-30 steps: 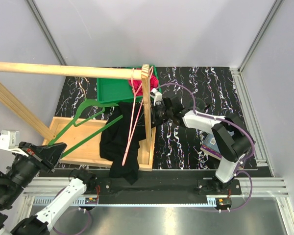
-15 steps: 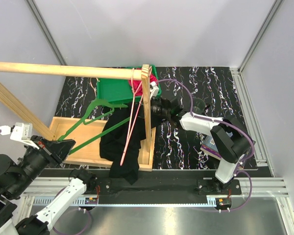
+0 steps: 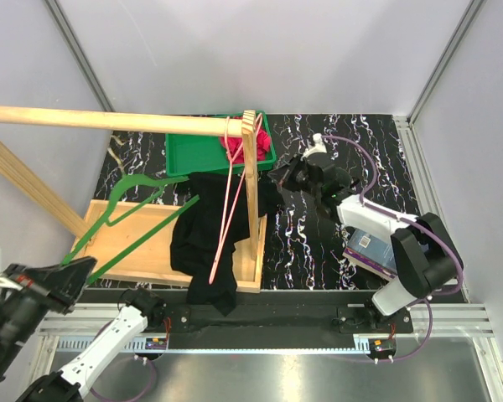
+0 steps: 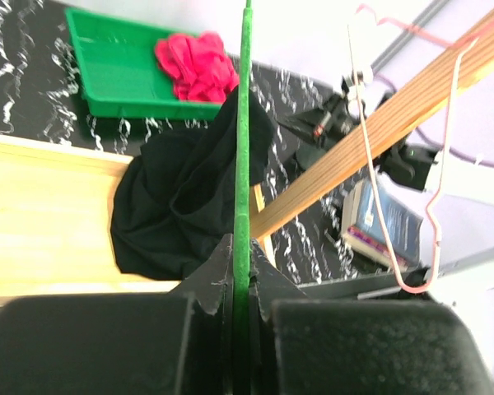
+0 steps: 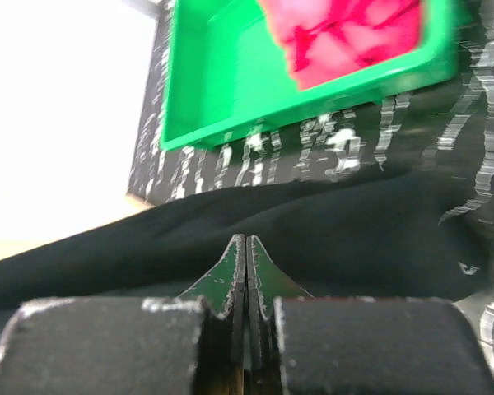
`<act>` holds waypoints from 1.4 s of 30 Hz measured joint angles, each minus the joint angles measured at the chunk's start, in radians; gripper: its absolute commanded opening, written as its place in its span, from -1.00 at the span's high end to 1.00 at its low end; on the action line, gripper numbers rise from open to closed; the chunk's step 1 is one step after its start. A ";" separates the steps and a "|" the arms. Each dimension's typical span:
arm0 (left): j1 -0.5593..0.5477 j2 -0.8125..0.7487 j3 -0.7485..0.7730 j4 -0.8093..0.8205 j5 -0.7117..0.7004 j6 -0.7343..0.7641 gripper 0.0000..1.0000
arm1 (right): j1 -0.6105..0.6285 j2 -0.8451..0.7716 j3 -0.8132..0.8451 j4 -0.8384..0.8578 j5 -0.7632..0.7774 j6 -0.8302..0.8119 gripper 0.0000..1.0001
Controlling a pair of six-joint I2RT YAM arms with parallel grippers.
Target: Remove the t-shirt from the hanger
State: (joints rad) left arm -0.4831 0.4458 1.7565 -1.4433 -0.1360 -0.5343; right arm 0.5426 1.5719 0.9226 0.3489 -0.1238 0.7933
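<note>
Over the shallow wooden tray point(image 3: 159, 260), the green plastic hanger point(image 4: 245, 123), clamped in the left fingers point(image 4: 212, 276), slants near-left to far-right. It has drawn leftward from the black t-shirt point(image 3: 201, 243). The right fingers point(image 5: 218, 280) have snapped together.

We see the black marbled worktop point(image 3: 352, 151) bearing a wooden tray point(image 3: 134, 244), a green bin point(image 3: 193, 156), a book point(image 3: 373, 249) and part of the t-shirt point(image 3: 203, 243).

Each arm has white shells on its links and black joint housings. The right arm point(image 3: 375, 220) trails a thin purple cable point(image 3: 356, 142) running to its black base point(image 3: 369, 317). The left arm point(image 3: 109, 343) has a white forearm; the left gripper point(image 4: 240, 240) has a blocky black body and dark fingers point(image 4: 214, 276) tapering to points
</note>
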 measured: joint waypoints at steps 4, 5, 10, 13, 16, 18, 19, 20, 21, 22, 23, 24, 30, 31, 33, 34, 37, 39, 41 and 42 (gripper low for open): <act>-0.023 -0.041 0.053 -0.019 -0.064 -0.038 1.00 | -0.028 -0.034 -0.020 -0.048 0.039 0.009 1.00; -0.031 -0.048 0.061 -0.022 -0.079 -0.047 1.00 | -0.030 -0.039 -0.024 -0.053 0.037 0.008 0.89; -0.080 -0.076 0.075 -0.026 -0.116 -0.098 1.00 | -0.040 -0.014 0.002 -0.005 -0.169 -0.060 -0.75; -0.108 -0.078 0.065 -0.023 -0.119 -0.126 1.00 | -0.041 0.088 0.113 0.047 -0.414 -0.131 -0.99; -0.138 -0.084 0.024 -0.018 -0.116 -0.155 1.00 | -0.039 0.161 0.198 0.050 -0.607 -0.219 -0.99; -0.150 -0.084 -0.005 -0.018 -0.112 -0.166 1.00 | -0.037 0.177 0.220 0.039 -0.686 -0.272 -0.99; -0.155 -0.084 -0.023 -0.014 -0.109 -0.171 1.00 | -0.035 0.181 0.233 0.022 -0.721 -0.303 -1.00; -0.157 -0.084 -0.039 -0.012 -0.106 -0.173 1.00 | -0.032 0.182 0.245 0.007 -0.753 -0.331 -1.00; -0.157 -0.084 -0.054 -0.009 -0.103 -0.174 1.00 | -0.028 0.182 0.254 -0.004 -0.779 -0.357 -0.99; -0.158 -0.083 -0.064 -0.006 -0.100 -0.174 1.00 | -0.021 0.182 0.261 -0.008 -0.801 -0.381 -0.99; -0.157 -0.082 -0.070 -0.005 -0.098 -0.174 1.00 | -0.013 0.182 0.263 -0.010 -0.819 -0.402 -0.99; -0.157 -0.080 -0.071 -0.004 -0.097 -0.174 1.00 | -0.004 0.182 0.263 -0.011 -0.838 -0.420 -1.00; -0.157 -0.075 -0.071 0.012 -0.089 -0.171 1.00 | 0.056 0.183 0.261 -0.037 -0.890 -0.503 -0.99; -0.158 -0.074 -0.071 0.015 -0.086 -0.171 1.00 | 0.068 0.187 0.266 -0.053 -0.887 -0.518 -0.99; -0.158 -0.072 -0.071 0.017 -0.084 -0.171 1.00 | 0.087 0.209 0.292 -0.081 -0.873 -0.545 -0.65; -0.158 -0.071 -0.071 0.018 -0.081 -0.170 1.00 | 0.098 0.223 0.308 -0.097 -0.855 -0.554 -0.44; -0.158 -0.070 -0.071 0.020 -0.078 -0.169 1.00 | 0.123 0.251 0.338 -0.122 -0.794 -0.558 0.96; -0.158 -0.070 -0.071 0.020 -0.078 -0.164 1.00 | 0.133 0.253 0.339 -0.129 -0.729 -0.547 1.00; -0.158 -0.069 -0.071 0.019 -0.079 -0.159 1.00 | 0.136 0.250 0.337 -0.130 -0.650 -0.524 1.00; -0.159 -0.069 -0.071 0.016 -0.080 -0.155 1.00 | 0.135 0.244 0.332 -0.131 -0.598 -0.513 1.00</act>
State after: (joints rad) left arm -0.6418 0.3763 1.6852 -1.4277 -0.2161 -0.6895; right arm 0.6777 1.8160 1.2541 0.2180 -0.7216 0.2806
